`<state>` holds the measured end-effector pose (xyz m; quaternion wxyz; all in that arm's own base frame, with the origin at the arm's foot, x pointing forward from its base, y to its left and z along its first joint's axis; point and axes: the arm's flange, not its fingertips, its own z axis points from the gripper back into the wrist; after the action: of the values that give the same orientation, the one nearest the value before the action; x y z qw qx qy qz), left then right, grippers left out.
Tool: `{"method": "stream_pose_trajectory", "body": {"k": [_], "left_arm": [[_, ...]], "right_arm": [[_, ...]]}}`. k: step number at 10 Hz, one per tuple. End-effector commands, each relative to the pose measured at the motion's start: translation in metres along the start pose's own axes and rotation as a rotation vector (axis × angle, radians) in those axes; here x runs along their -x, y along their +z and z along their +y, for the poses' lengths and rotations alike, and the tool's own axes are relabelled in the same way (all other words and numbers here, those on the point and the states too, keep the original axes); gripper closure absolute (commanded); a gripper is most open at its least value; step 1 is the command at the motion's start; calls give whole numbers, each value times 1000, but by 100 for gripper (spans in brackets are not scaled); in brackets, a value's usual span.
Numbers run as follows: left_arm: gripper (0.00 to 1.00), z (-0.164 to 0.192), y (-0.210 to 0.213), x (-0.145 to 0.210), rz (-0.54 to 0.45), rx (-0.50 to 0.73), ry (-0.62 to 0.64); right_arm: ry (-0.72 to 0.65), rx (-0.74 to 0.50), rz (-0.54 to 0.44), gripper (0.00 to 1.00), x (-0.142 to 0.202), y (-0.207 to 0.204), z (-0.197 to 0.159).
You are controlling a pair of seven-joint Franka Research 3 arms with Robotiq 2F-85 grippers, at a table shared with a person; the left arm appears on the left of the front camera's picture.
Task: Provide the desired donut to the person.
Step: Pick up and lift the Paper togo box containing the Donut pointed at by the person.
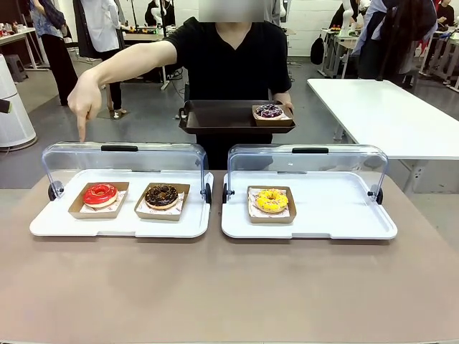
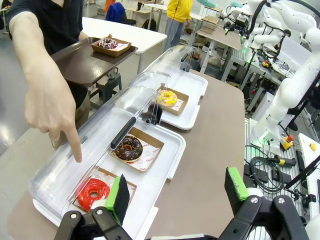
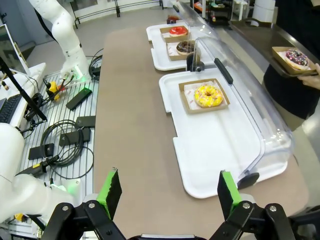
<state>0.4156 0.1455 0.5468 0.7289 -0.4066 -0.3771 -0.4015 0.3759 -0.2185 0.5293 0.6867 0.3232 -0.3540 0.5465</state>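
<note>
- Red donut (image 1: 100, 194): it has glossy red icing and lies in a brown cardboard tray on a printed paper liner. It is at the left end of the left white display case (image 1: 122, 226), on the robot's left side of the table (image 1: 229, 287).
- Chocolate donut (image 1: 161, 196): it sits just beside the red one in its own cardboard tray, in the same case. The two trays are close but apart.
- Clear lid (image 1: 125, 160) of the left case: it is swung back and stands at the far edge, leaving both donuts uncovered.
- Person (image 1: 226, 61): this is an adult in a black T-shirt standing at the far side. Their pointing hand (image 1: 86, 97) reaches out with the index finger aimed straight down at the lid's left end, in line with the red donut. I cannot tell whether the fingertip touches the plastic.
- Dark serving tray (image 1: 215, 118): the person's other hand holds it level at waist height. A purple-iced donut (image 1: 270, 110) rests on its right end in a cardboard tray.
- Right white display case (image 1: 337, 218): its lid is also open, and a yellow donut (image 1: 272, 201) lies left of its middle.
- Left gripper (image 2: 177, 189): the jaws are spread wide with nothing between the green pads. It hovers above the near corner of the left case, and the red donut is just past one finger.
- Right gripper (image 3: 168, 191): its fingers are parted and empty. It hangs over bare tabletop beside the end of the right case, well apart from the yellow donut.
</note>
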Motion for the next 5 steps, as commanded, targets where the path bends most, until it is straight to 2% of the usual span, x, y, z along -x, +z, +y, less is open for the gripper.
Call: {"method": "stream_pose_trajectory", "body": {"k": [1, 5], "left_arm": [[0, 0, 0, 0, 0, 0, 0], [0, -19, -40, 9, 542, -174, -263]], "right_arm": [[8, -10, 1, 0, 1, 1, 1], [8, -10, 1, 0, 1, 1, 1]]}}
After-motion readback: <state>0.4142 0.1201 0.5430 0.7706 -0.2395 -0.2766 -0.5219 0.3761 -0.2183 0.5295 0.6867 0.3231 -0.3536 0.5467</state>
